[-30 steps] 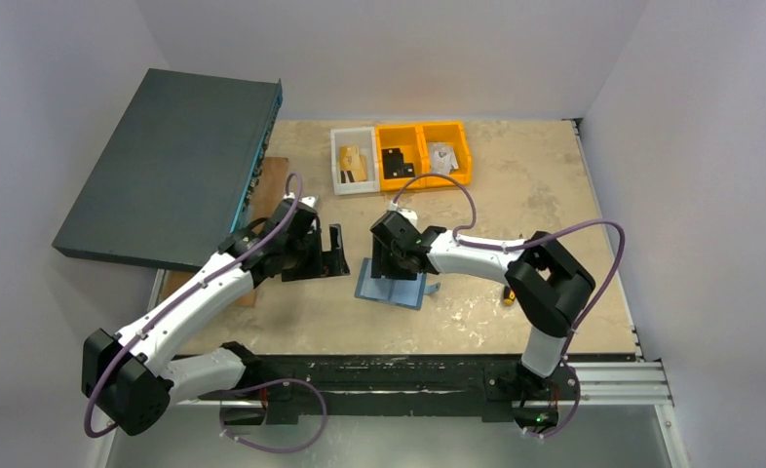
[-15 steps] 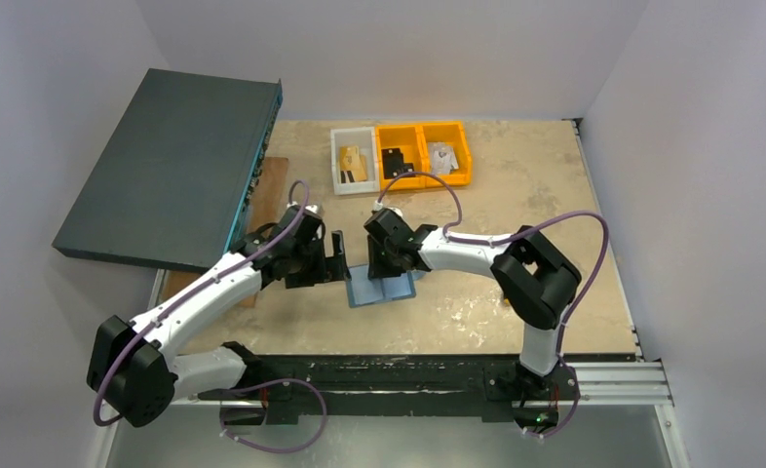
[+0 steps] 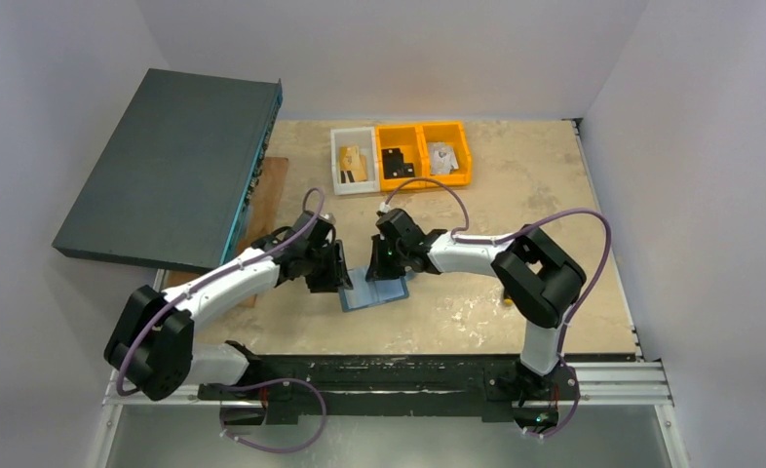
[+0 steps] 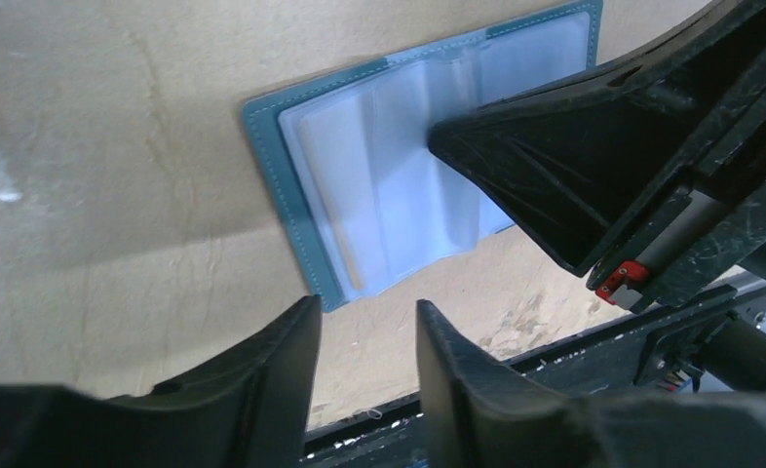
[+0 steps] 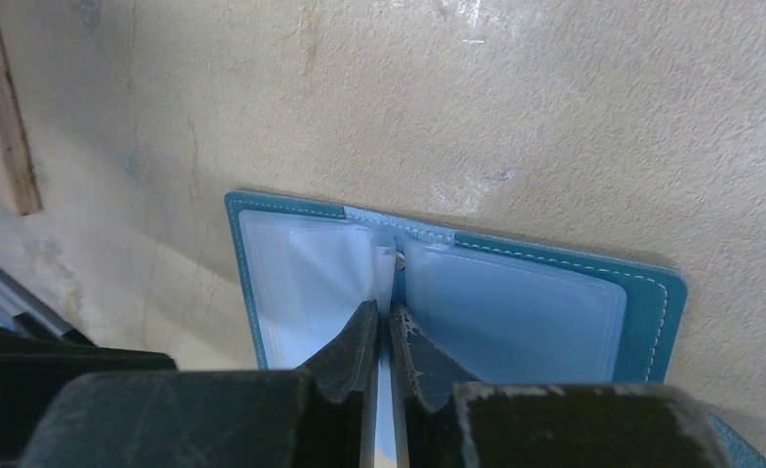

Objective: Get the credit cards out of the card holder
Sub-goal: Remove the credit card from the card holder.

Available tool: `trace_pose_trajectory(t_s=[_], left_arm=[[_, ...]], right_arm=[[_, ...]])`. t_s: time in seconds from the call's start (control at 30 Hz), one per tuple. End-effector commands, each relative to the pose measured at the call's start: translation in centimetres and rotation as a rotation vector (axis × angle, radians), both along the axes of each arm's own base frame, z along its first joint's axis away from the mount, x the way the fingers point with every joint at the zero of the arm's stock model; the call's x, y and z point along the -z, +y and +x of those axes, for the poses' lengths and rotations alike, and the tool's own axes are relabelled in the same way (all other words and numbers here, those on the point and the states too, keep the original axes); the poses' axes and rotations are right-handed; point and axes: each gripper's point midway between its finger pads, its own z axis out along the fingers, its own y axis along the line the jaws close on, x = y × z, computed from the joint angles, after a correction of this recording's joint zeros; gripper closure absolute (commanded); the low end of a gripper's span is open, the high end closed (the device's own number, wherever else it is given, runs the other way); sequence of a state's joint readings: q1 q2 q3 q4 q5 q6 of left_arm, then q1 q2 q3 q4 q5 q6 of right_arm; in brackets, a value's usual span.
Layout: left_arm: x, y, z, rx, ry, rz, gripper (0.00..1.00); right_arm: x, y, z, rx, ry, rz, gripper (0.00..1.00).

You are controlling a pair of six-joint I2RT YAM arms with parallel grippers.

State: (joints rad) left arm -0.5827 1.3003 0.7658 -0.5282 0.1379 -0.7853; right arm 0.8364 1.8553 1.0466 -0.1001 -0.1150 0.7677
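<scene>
Sand-coloured, scuffed table [image 3: 516, 224] under pale walls on three sides. Along the far edge, near its middle, three small bins [image 3: 402, 156] in a row, one white and two orange, contents too small to name. Over the far left corner, a large dark flat box [image 3: 165, 166], jutting out past the left edge, with a wooden board [image 3: 274, 185] just beside it and partly beneath.

Between the table's middle and its near edge, a little left of centre, the card holder [image 3: 374, 290]: spread open, flat, inside face up. Teal border with pale stitching, lighter blue glossy pockets on either side of a central fold, plain from both wrist cameras [image 4: 399, 195] [image 5: 516, 312]. No telling whether the credit cards sit in those pockets; nothing of them to be made out through the sheen.

Over the holder's far side, the right gripper [image 3: 387, 261], tilted down onto the central fold. From its own camera [image 5: 382, 310], fingers drawn almost together, only a thin pale slit between them, tips touching the holder at the fold. Whether anything is nipped in that slit, cannot tell. From the left wrist, the same gripper [image 4: 555, 166] as a black wedge, tip resting on the pockets.

Just beside the holder, on the side toward the table's left edge, the left gripper [image 3: 332, 268]. From its own camera [image 4: 364, 317], fingers parted narrowly, bare table top showing through the gap, nothing held. Tips close to the holder's corner; touching or not, cannot tell.
</scene>
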Motion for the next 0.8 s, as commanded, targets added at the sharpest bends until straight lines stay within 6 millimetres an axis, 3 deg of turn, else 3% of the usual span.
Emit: trace_pose_trajectory(t_s=[0.0,0.27,0.77], left_arm=[[0.0,-2.1,1.0,0.023,-0.007,-0.093,0.65],[2.2,-3.1,1.5,0.038,0.043,-0.098,0.75],[5.1,-1.9,2.0,0.008,0.093,0.021,0.78]], right_arm=[[4.6,-2.5,-3.7,-0.001,0.170,-0.059,0.96],[4.9,-3.2,-3.5,0.014,0.188,-0.031,0.97],[5.4,-3.3,-4.0,0.022,0.211,-0.008,0.97]])
